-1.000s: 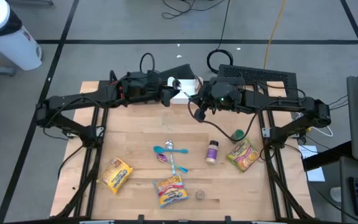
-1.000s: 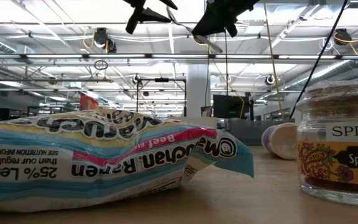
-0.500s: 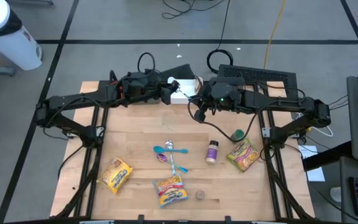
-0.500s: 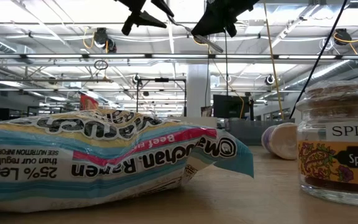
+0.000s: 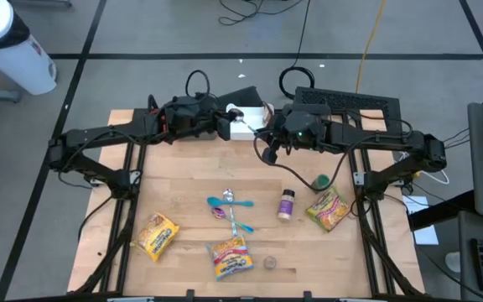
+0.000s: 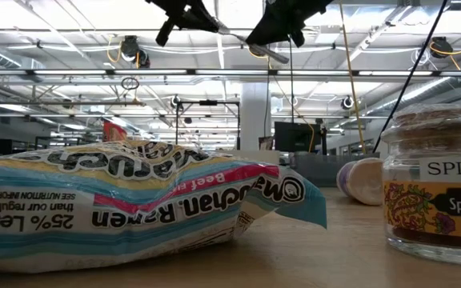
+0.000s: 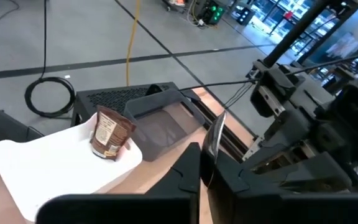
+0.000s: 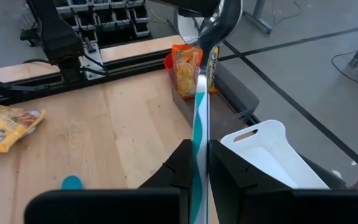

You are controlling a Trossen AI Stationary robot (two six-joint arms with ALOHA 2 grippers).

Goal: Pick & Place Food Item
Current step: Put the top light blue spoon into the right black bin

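Observation:
My two grippers meet high above the table's far edge, in front of the white tray (image 5: 254,128). A spoon with a teal handle (image 8: 199,134) and a silver bowl (image 7: 215,132) spans the gap between them, clear of the table. My right gripper (image 8: 197,177) is shut on the handle. My left gripper (image 7: 205,171) is shut on the bowl end. In the low view the spoon (image 6: 250,44) slants between the left gripper (image 6: 202,16) and the right gripper (image 6: 282,24). Ramen packs (image 5: 230,256) (image 5: 157,236) (image 5: 329,208) and a spice jar (image 5: 286,204) lie on the table. My left gripper pinches the spoon's silver bowl end (image 7: 216,121) between its two fingers, coming nearly level from the table's left side. The spoon is lifted clear of the table. My right gripper pinches the teal handle (image 8: 199,155) between its two fingers, coming nearly level from the right. The fingers lie along the handle, which runs straight out ahead of them.
A brown cup (image 7: 109,134) stands on the white tray (image 7: 36,162). A dark bin (image 8: 229,87) beside it holds an orange snack packet (image 8: 186,70). Other spoons (image 5: 225,201) (image 5: 240,221), a small lid (image 5: 269,262) and a green object (image 5: 321,180) lie mid-table.
My left gripper, open a second ago with its fingers on either side of the spoon's bowl end, has shut and taken hold of it, tipping slightly. My right gripper has kept still, but the spoon's bowl end has dipped.

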